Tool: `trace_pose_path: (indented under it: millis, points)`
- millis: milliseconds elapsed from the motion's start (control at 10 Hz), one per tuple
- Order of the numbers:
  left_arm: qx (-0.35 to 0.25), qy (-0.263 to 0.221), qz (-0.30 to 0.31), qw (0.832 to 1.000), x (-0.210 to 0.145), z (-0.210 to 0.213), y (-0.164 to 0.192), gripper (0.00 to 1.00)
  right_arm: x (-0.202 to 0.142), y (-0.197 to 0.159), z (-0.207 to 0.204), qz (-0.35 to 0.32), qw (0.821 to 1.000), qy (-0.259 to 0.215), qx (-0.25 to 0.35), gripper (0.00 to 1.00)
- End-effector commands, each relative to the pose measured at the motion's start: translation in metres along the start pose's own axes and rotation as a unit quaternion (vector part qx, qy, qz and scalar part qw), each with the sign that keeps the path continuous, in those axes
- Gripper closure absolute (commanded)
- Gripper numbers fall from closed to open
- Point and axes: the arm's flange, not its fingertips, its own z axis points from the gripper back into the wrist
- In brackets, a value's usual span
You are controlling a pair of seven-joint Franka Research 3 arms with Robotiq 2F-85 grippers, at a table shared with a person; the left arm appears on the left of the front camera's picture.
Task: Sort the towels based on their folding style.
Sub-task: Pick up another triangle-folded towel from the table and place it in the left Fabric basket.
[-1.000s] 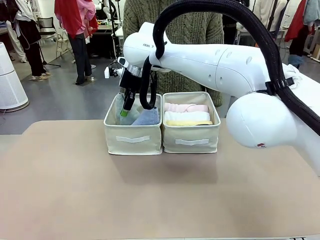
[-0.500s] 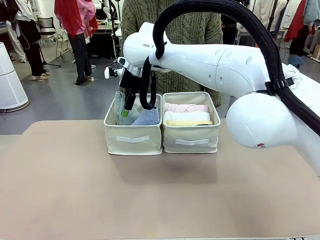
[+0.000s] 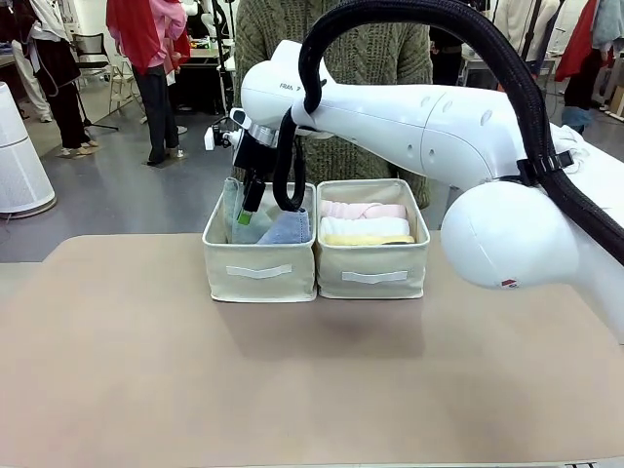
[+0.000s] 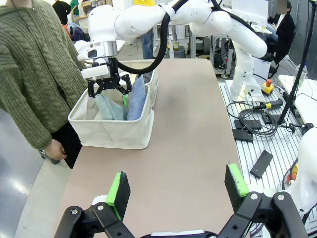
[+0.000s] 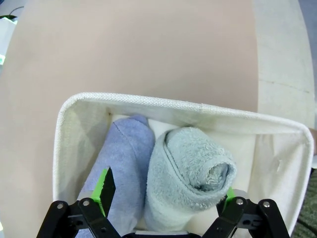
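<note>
Teal cone towel sits in the left fabric box right next to the lavender-blue cone, and the right gripper hangs just above it with its jaws spread wide, holding nothing. Folded ones (pink, white, yellow) are stacked in the right box. Looks like the drop-off step's done; next it needs to lift straight out without snagging. Left gripper idles open over the table.
</note>
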Motion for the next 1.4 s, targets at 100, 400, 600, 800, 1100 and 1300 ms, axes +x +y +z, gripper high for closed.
trace_pose_path:
  millis: [100,400,600,800,1100,1300]
  points:
    - [0.002,-0.002,0.000,1.000,0.000,0.001,-0.002,0.00,0.009,-0.015,0.009,0.004,1.000,0.008,-0.013,0.00]
    - [0.002,-0.002,0.000,1.000,0.000,0.001,-0.002,0.00,0.009,-0.014,0.019,0.004,1.000,0.001,-0.025,0.00]
    - [0.002,-0.002,0.000,1.000,0.000,0.001,-0.002,0.00,0.011,-0.010,0.031,0.008,0.999,-0.005,-0.039,0.00]
    - [0.002,-0.002,0.000,1.000,0.000,0.001,-0.002,0.00,0.014,-0.003,0.045,0.013,0.998,-0.008,-0.054,0.00]
    - [0.002,-0.002,0.000,1.000,0.000,0.001,-0.002,0.00,0.022,0.015,0.070,0.005,0.998,0.009,-0.057,0.00]
    - [0.002,-0.002,0.000,1.000,0.000,0.001,-0.002,0.00,0.023,0.059,0.104,-0.077,0.991,0.107,-0.016,0.00]
